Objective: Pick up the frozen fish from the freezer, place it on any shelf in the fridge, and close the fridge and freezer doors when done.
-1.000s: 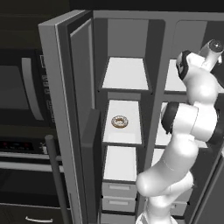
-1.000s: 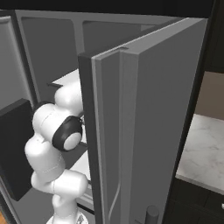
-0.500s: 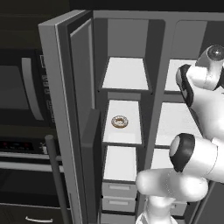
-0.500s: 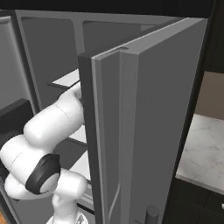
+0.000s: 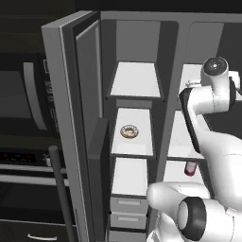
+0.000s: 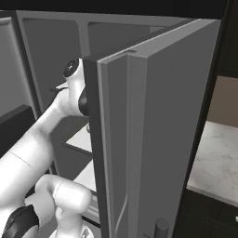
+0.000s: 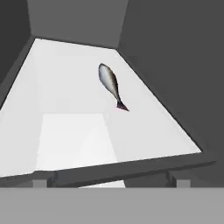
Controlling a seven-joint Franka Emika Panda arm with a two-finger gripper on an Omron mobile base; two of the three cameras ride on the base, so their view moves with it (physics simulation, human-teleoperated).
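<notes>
The slender grey-silver frozen fish [image 7: 110, 84] lies alone on a white fridge shelf [image 7: 65, 109], toward its far right corner, tail pointing to the front edge; placement appears done. The gripper's fingers stand released and hold nothing. Both the plain grey fridge door [image 6: 158, 139] and the freezer door [image 5: 78, 132] stand open; closing them remains. No brand, label or writing is legible.

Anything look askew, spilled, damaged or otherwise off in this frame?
Nothing stands out. The frozen fish lies flat on a white fridge shelf, clear of the edge. A doughnut sits on a freezer shelf and a red bottle stands upright.
</notes>
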